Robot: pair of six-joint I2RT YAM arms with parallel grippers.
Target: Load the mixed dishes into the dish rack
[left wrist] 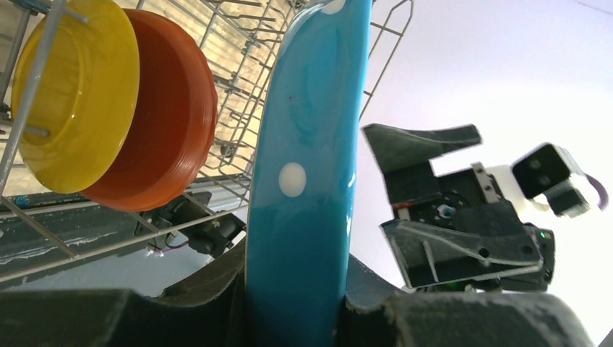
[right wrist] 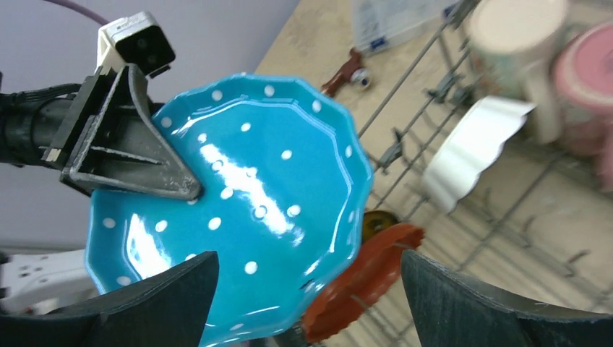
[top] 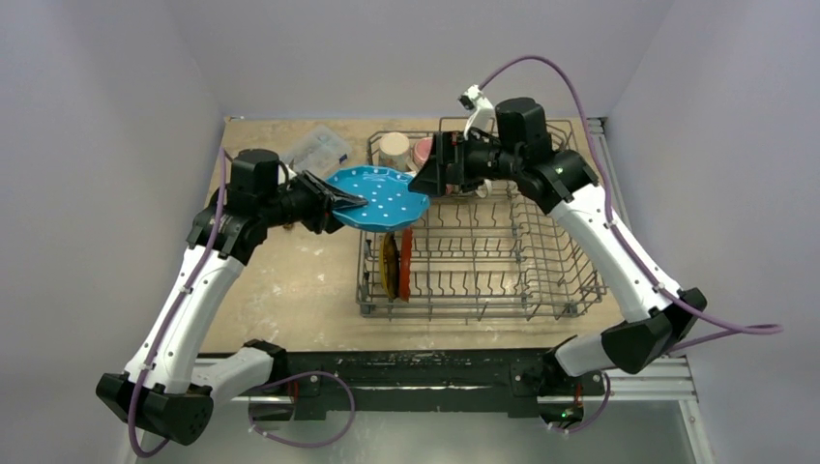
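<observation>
Top view: the left gripper (top: 345,204) clamps the blue plate (top: 382,198) by its rim over the dish rack (top: 483,307), at its left edge. Left wrist: the yellow plate (left wrist: 72,94) and orange plate (left wrist: 170,123) stand in the rack. Right wrist: the right gripper (right wrist: 309,264) gapes wide, holding nothing.

A white-dotted blue plate (top: 382,198) hangs roughly level over the left wall of the dish rack (top: 483,311), its left rim clamped by the left gripper (top: 350,204), with the right gripper (top: 424,182) just beside the opposite rim. A yellow plate (top: 389,263) and an orange plate (top: 406,259) stand on edge inside. A cream mug (top: 394,150) and a pink mug (top: 423,153) fill the far-left corner. A clear box (top: 314,148) lies on the table (top: 290,280).
</observation>
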